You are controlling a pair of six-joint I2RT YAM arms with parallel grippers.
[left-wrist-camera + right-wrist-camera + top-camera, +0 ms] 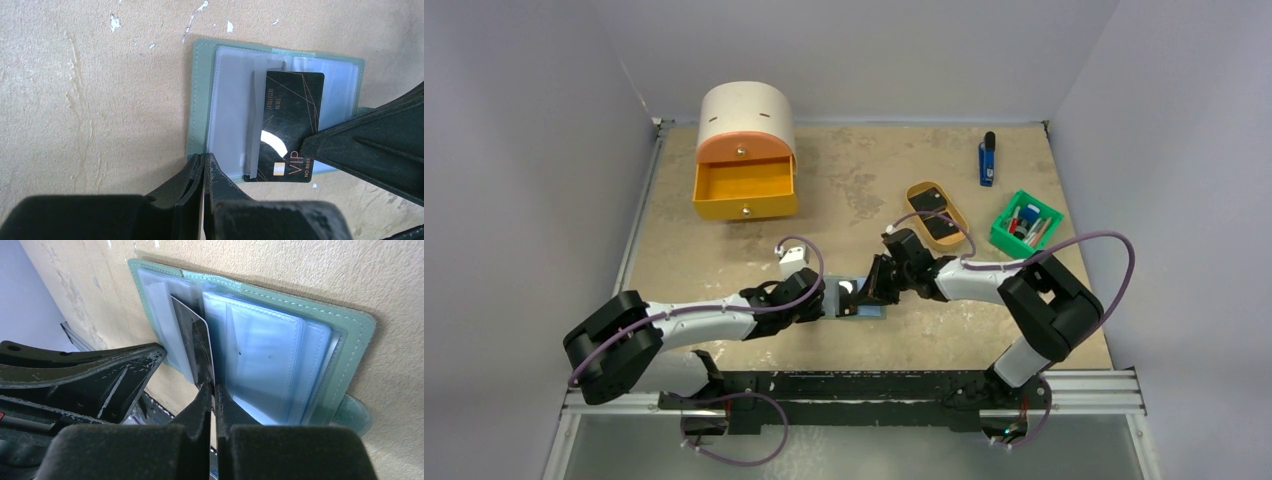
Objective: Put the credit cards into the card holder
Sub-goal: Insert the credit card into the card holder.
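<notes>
The card holder (pixel 860 311) lies open on the table between both grippers, its grey-green cover (pixel 200 100) and clear pockets (pixel 270 355) facing up. A black credit card (pixel 290 125) marked VIP sits part way inside a clear pocket, its right half sticking out. My right gripper (pixel 212 387) is shut on this card's outer edge (pixel 197 340). My left gripper (pixel 205 159) is shut at the holder's near left corner, pinching its edge. Two more black credit cards (pixel 927 201) (pixel 944 229) lie in the tan oval tray (pixel 964 216).
A green bin (pixel 998 238) with pens stands right of the tray. A blue-and-black stick (pixel 988 158) lies at the back right. A yellow drawer box (pixel 744 150), its lower drawer pulled open, stands at the back left. Walls close in the table's sides.
</notes>
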